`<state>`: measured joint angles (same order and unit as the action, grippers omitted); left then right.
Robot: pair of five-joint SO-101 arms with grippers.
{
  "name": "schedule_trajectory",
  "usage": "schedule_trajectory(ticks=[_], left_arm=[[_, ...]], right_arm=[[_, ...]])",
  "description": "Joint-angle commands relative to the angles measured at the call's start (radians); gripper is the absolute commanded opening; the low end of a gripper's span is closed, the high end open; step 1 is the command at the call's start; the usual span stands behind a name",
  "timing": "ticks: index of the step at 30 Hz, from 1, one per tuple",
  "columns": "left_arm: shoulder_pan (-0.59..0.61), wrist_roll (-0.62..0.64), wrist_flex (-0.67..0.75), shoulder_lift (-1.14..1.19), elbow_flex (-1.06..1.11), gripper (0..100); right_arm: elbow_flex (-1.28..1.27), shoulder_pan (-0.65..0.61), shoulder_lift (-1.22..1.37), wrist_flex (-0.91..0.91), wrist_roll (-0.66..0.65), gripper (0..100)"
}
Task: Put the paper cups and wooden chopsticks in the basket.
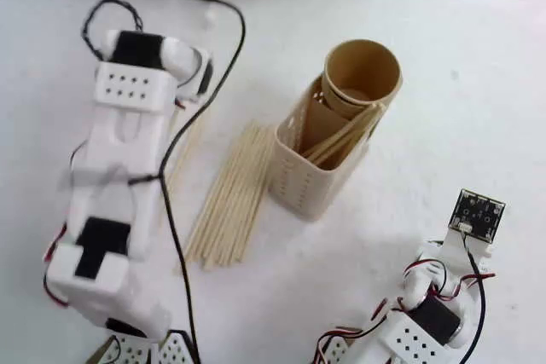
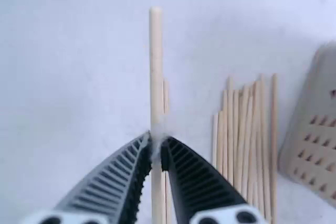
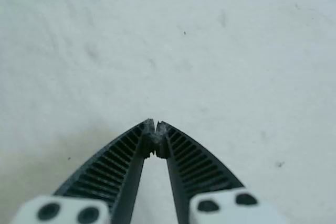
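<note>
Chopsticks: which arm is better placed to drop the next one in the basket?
Left. The left gripper is shut on a chopstick, beside the pile and the basket; the right gripper is shut on nothing, over bare table.

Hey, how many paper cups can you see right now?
2, judging by the rims: one tan paper cup sits nested inside a second tan paper cup, both standing in the cream perforated basket. More may be hidden in the stack.
</note>
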<state>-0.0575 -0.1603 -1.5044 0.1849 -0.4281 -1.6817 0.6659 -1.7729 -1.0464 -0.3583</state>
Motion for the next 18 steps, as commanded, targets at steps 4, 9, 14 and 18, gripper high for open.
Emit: schedule_trajectory(ticks=[4,9,14,18], left_arm=[[-0.288,0.074,-0.049,-0.297,-0.327,2],[-0.484,0.183,0.078,-0.34,-0.374,2],[-0.572,0.213,0.23,-0.334,-0.345,2],[-0.608,0.213,0.368,-0.325,-0.252,2]], right_arm=[[-0.011,0.002,0.005,-0.002,-0.005,1.8],[-0.011,0.004,0.005,-0.002,-0.006,1.8],[-0.011,0.007,0.005,-0.002,-0.006,1.8],[-0.011,0.007,0.005,-0.002,-0.006,1.8]])
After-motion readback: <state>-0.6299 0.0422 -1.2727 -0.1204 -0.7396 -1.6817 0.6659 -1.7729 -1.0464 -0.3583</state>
